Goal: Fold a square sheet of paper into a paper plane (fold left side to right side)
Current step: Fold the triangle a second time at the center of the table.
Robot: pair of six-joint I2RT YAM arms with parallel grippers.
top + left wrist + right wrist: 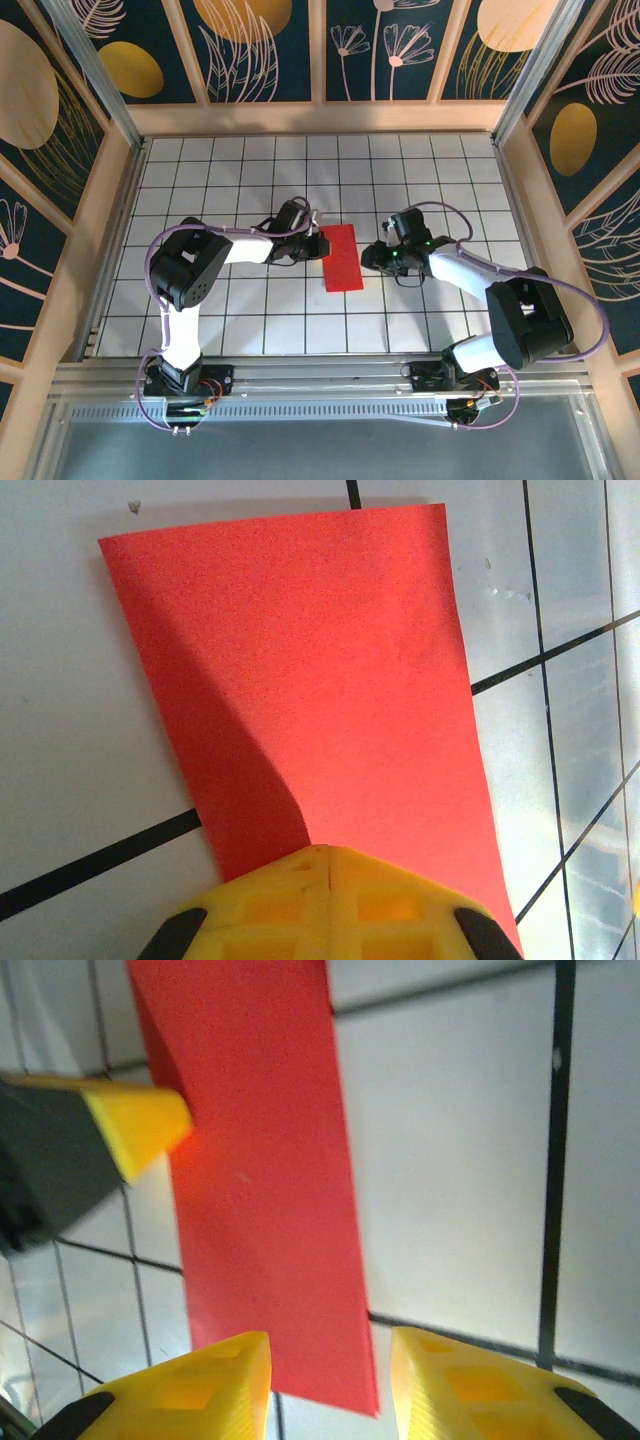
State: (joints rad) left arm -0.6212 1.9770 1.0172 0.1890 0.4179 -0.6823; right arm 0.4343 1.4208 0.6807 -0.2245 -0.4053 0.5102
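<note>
Sheet of thin bright red paper (341, 257), narrow folded rectangle, flat on white grid table (200, 170); your left gripper (330, 865), fingers pressed together, pins left edge, probably firming crease; right gripper (330, 1360) spread over its end.

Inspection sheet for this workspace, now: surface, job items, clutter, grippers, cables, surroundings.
Surface: white table with a dark grid, bare around the work.
Job's things: red paper, a narrow rectangle lying flat at the centre, between the two grippers.
Clutter: nothing seen.
Grippers: left gripper shut, its tip on the paper's left edge; right gripper open, low over the paper's right side, holding nothing.
Cables: purple cables loop along both arms, away from the paper.
Surroundings: wood-framed walls with dark floral panels; metal rail at the near edge carrying the arm bases.
</note>
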